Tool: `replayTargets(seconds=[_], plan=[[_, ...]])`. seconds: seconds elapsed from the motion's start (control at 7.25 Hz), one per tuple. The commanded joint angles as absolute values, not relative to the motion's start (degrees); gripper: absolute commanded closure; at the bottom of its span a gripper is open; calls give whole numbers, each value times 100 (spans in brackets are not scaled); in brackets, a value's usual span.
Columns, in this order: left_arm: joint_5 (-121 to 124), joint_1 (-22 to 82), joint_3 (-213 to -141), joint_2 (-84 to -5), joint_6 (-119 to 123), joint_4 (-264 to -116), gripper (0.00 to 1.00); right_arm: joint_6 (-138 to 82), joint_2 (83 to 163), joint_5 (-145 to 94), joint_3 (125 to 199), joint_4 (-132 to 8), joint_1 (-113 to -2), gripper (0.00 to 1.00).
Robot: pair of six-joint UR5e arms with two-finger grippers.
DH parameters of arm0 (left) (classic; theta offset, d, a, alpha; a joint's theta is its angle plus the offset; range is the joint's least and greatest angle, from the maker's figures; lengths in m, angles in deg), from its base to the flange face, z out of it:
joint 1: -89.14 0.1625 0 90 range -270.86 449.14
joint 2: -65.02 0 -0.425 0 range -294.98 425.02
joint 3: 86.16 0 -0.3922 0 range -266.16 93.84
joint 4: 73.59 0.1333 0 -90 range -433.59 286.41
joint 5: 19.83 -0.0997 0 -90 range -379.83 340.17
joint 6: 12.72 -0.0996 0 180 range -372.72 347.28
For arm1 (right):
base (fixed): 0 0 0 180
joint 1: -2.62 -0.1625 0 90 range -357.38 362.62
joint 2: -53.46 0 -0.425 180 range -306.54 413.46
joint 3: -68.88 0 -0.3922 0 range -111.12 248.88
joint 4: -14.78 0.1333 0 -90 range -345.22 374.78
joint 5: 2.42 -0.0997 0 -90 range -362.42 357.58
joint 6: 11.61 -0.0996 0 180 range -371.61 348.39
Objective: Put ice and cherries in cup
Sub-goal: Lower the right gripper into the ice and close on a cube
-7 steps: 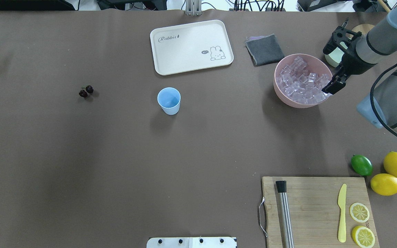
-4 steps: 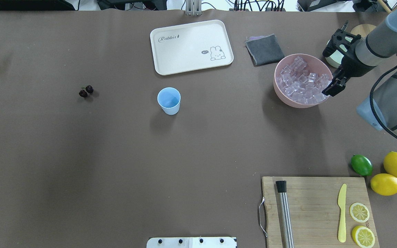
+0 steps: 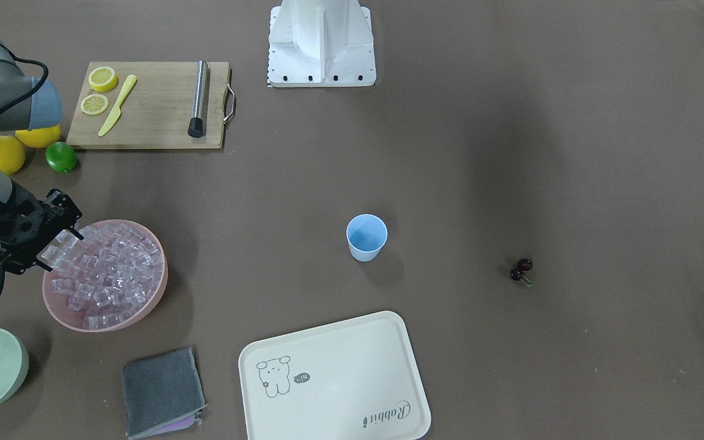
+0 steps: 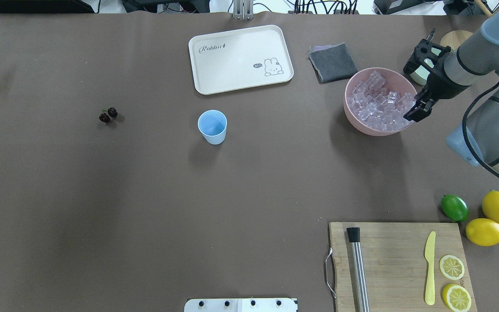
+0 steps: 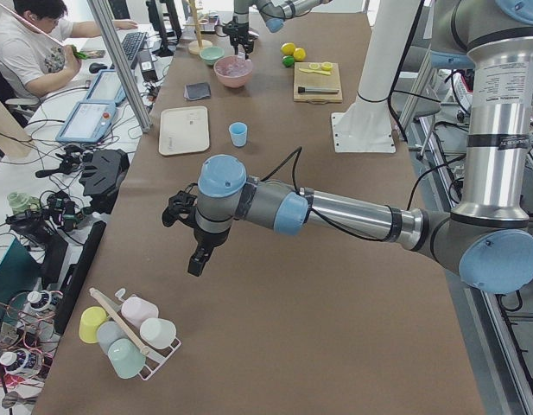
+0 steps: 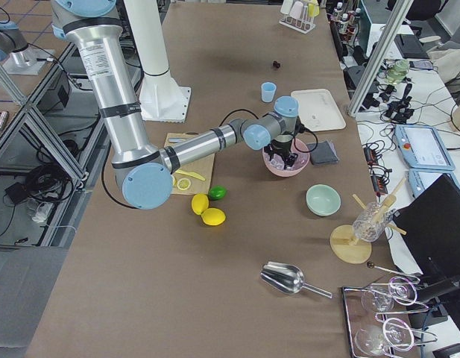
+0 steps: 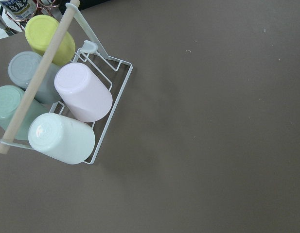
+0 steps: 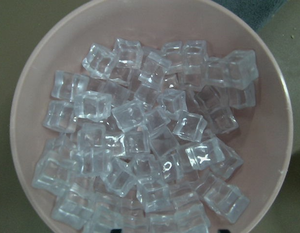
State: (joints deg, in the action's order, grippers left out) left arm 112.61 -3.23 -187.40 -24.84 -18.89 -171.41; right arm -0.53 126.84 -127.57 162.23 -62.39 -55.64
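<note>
Right pincer (image 4: 407,94) spread above ice (image 4: 375,102) in pink bowl (image 4: 355,123); left pincer (image 5: 184,238) state cannot tell.

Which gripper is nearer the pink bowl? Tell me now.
Right. The right gripper hangs at the pink bowl's rim, over the ice. The left gripper is far off at the opposite end, near the cup rack.
</note>
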Motion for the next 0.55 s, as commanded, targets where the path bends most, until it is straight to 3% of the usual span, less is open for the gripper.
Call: replayTargets(seconds=[0.0, 0.14, 0.41], plan=[[11262, -323, -18732, -2481, -1896, -17142, 2, -53, 12676, -12722, 16222, -6239, -5530, 35], [11270, -323, -18724, -2481, -1896, -17150, 2, -62, 12676, -12722, 16230, -6239, -5529, 50], [11271, -323, -18732, -2481, -1887, -17150, 2, -140, 12676, -12722, 16248, -6239, -5529, 68]])
